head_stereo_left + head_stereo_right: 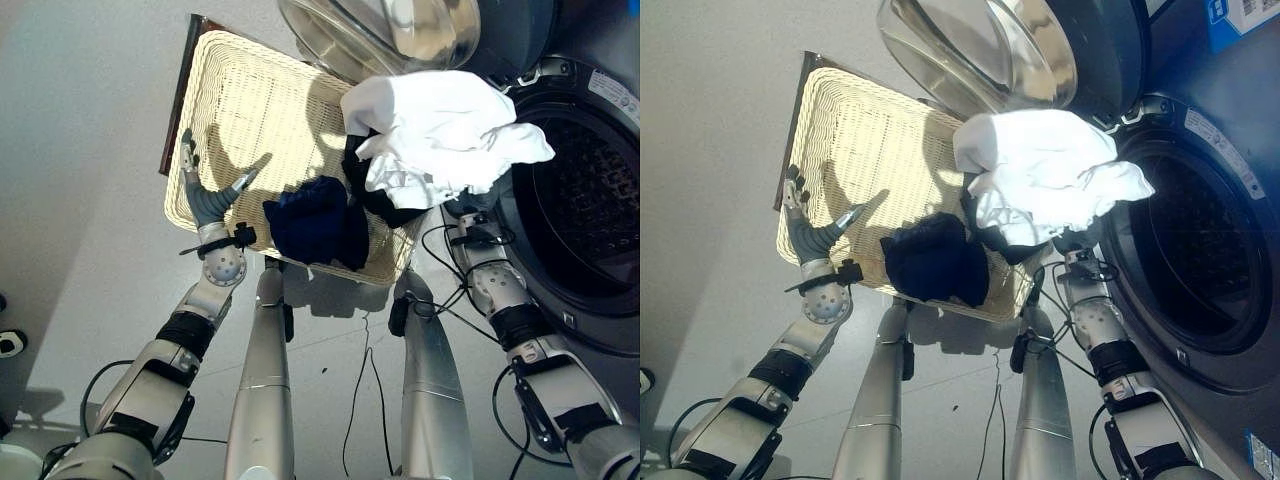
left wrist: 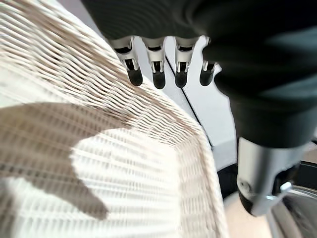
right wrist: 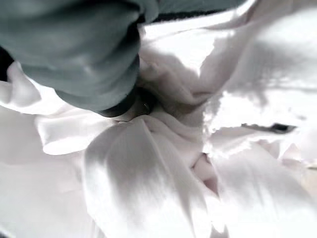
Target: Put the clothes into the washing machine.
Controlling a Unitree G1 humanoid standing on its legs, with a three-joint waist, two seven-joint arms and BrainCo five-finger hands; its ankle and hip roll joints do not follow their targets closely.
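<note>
A white cloth (image 1: 440,135) hangs in the air above the right end of the wicker basket (image 1: 230,50), just left of the washing machine's open drum (image 1: 585,210). My right hand (image 3: 84,54) is under it, and the cloth's folds bunch tightly into the hand. A black cloth (image 1: 375,195) droops below the white one into the basket. A dark blue cloth (image 1: 315,225) lies at the basket's near edge. My left hand (image 1: 205,195) is open over the basket's left end, fingers (image 2: 158,74) straight above the weave, holding nothing.
The machine's round glass door (image 1: 390,30) stands swung open just beyond the basket's far right corner. A dark board (image 1: 178,100) sticks out along the basket's left side. Pale floor lies to the left.
</note>
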